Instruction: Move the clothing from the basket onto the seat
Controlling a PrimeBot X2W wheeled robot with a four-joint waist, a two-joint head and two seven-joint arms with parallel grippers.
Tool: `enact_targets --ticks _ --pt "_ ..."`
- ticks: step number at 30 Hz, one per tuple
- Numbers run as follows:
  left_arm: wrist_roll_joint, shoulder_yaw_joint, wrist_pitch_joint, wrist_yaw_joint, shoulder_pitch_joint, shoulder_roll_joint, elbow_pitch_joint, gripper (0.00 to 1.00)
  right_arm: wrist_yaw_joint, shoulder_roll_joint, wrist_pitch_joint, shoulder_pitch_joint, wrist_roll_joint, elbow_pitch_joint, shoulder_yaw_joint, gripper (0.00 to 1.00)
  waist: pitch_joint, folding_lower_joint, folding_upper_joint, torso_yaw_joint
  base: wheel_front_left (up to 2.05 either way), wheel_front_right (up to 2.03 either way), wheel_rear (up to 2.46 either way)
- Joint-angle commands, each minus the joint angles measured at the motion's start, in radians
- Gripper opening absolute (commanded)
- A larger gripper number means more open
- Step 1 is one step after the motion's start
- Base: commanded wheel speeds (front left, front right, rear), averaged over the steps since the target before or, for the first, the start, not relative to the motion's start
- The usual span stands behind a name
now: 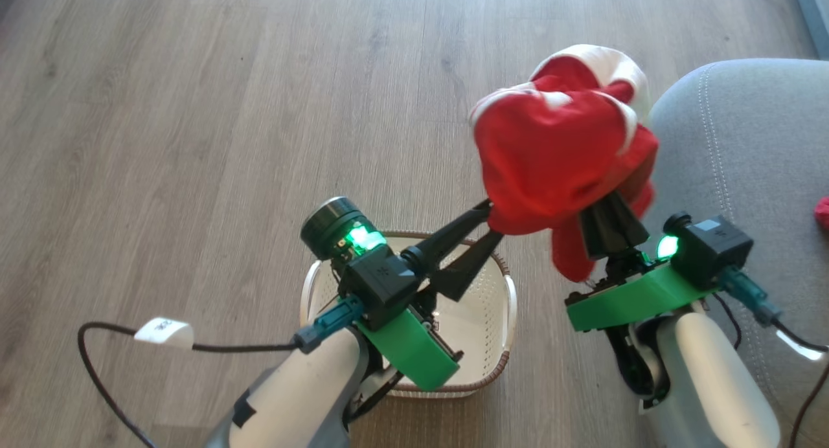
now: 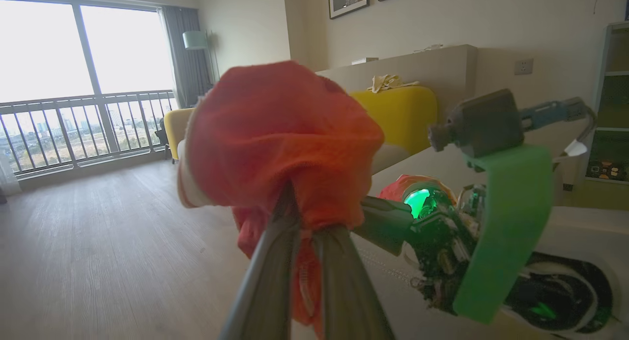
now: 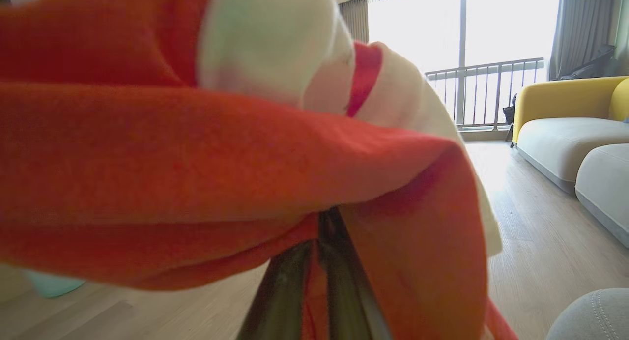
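Observation:
A bundle of bright red clothing (image 1: pixel 550 163) with white trim hangs in the air between the basket and the seat. My left gripper (image 1: pixel 493 223) reaches up from over the basket and is shut on the bundle's lower left edge. My right gripper (image 1: pixel 605 208) is shut on its underside, fingertips buried in the cloth. The left wrist view shows the left gripper (image 2: pixel 303 217) pinching red fabric (image 2: pixel 275 138). Red and white cloth (image 3: pixel 196 153) drapes over the shut right gripper (image 3: pixel 322 232). The cream basket (image 1: pixel 482 318) stands on the floor below. The grey seat (image 1: pixel 745 131) is at the right.
A scrap of red fabric (image 1: pixel 823 212) lies on the seat at the frame's right edge. A dark cable with a white tag (image 1: pixel 163 331) trails over the wood floor at the left. A yellow sofa (image 3: pixel 560 97) and pale cushions (image 3: pixel 565 143) stand farther off.

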Motion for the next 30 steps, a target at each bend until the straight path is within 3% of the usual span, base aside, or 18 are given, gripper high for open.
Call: enact_targets --ticks 1,13,15,16,17,30 --pt "-0.002 0.039 -0.005 -0.001 -0.022 0.015 -0.023 0.00 0.000 0.015 -0.006 -0.022 0.010 -0.048 0.007 0.00 0.002 0.0000 0.0000 -0.002 0.00 0.00 0.00" --pt "-0.004 0.008 -0.005 -0.001 -0.033 0.027 -0.046 0.01 0.000 0.015 -0.006 -0.038 0.055 -0.172 -0.056 0.00 0.020 0.0000 0.0000 0.003 0.00 0.00 0.00" --pt "-0.005 0.004 -0.005 -0.001 -0.034 0.029 -0.047 0.46 0.000 0.015 -0.006 -0.037 0.061 -0.185 -0.059 0.00 0.021 0.0000 0.0000 0.005 0.00 0.00 0.00" --pt "-0.004 0.004 -0.005 -0.001 -0.034 0.029 -0.048 0.82 0.000 0.015 -0.006 -0.036 0.064 -0.191 -0.061 0.00 0.021 0.0000 0.0000 0.006 0.00 0.00 0.00" --pt "-0.003 0.006 -0.005 -0.001 -0.034 0.030 -0.047 0.98 0.000 0.015 -0.006 -0.036 0.068 -0.195 -0.063 0.00 0.022 0.0000 0.0000 0.007 0.00 0.00 0.00" --pt "0.003 0.023 -0.005 -0.001 -0.015 0.037 0.007 1.00 0.000 0.015 -0.006 -0.063 0.070 -0.212 -0.103 0.00 0.030 0.0000 0.0000 0.001 0.00 0.00 0.00"
